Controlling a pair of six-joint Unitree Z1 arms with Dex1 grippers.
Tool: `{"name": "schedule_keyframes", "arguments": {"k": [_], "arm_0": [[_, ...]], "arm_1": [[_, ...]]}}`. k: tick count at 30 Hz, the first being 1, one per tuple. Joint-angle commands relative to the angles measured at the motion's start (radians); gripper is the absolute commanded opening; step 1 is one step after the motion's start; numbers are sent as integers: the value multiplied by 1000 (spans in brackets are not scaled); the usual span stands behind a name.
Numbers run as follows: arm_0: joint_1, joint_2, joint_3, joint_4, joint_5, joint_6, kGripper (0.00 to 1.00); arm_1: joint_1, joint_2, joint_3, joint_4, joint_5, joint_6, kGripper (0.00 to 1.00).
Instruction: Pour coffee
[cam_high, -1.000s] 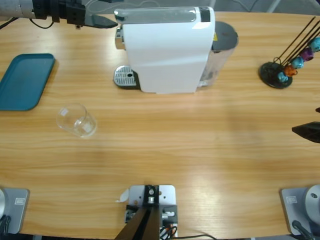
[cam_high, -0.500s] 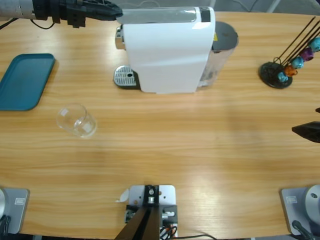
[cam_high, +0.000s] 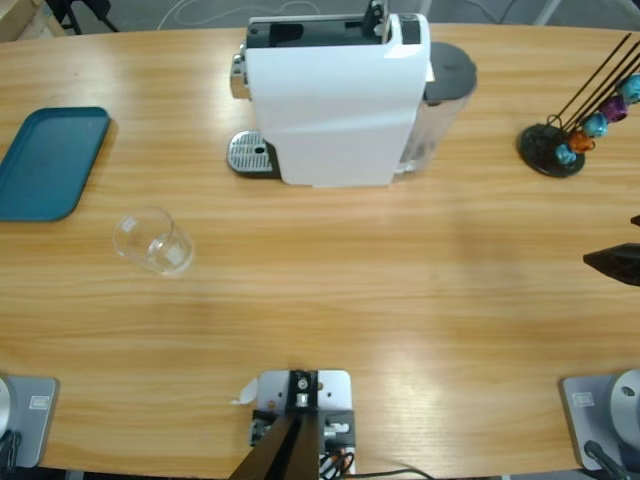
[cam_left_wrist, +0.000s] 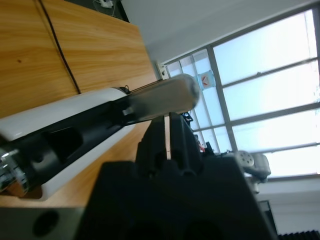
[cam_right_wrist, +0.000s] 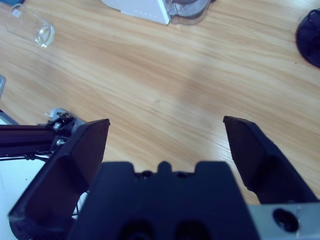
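No coffee shows anywhere. A small clear tumbler (cam_high: 152, 240) stands on the table left of centre with no dark liquid in it, and it also appears in the right wrist view as a tumbler (cam_right_wrist: 31, 26) at the top left. The white machine (cam_high: 330, 110) has its silver lever (cam_high: 377, 15) raised and its top slot open. My left gripper (cam_left_wrist: 166, 125) is shut, its tips just short of the lever (cam_left_wrist: 160, 97), and it is out of the high view. My right gripper (cam_right_wrist: 165, 122) hangs open over bare wood, showing as a black tip (cam_high: 610, 262) at the right edge.
A teal tray (cam_high: 50, 160) lies at the far left. The machine's metal drip grate (cam_high: 250, 155) sticks out on its left side. A black capsule stand (cam_high: 560, 145) with colourful capsules is at the right rear.
The left arm, which reached from the upper left to the machine's top, has left the high view. The machine's lever now stands up and its top slot lies open.
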Motion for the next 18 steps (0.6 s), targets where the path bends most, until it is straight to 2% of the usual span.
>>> {"name": "schedule_keyframes", "arguments": {"k": [1,3,5,7,9,11,13,16,18], "arm_0": [[-45,-191,199,-5,168,538,998],[-63,-300,312,9,263,708,991],[-80,-388,383,83,319,844,901],[-100,-456,418,210,405,919,900],[-120,-512,454,348,560,978,905],[-142,-581,516,425,725,1067,915],[-143,-669,587,430,780,1077,922],[-143,-756,644,452,785,1044,922],[-143,-763,658,463,785,1010,922]], "arm_1": [[10,46,5,-16,-94,-7,1000],[3,52,9,-53,-152,46,1000],[-56,70,18,-96,-203,74,985],[-176,96,40,-152,-232,92,860],[-251,96,116,-273,-285,131,914],[-263,112,178,-388,-323,133,907],[-263,127,207,-438,-347,112,900],[-264,125,270,-550,-360,77,841],[-264,147,302,-635,-348,44,750]]}}
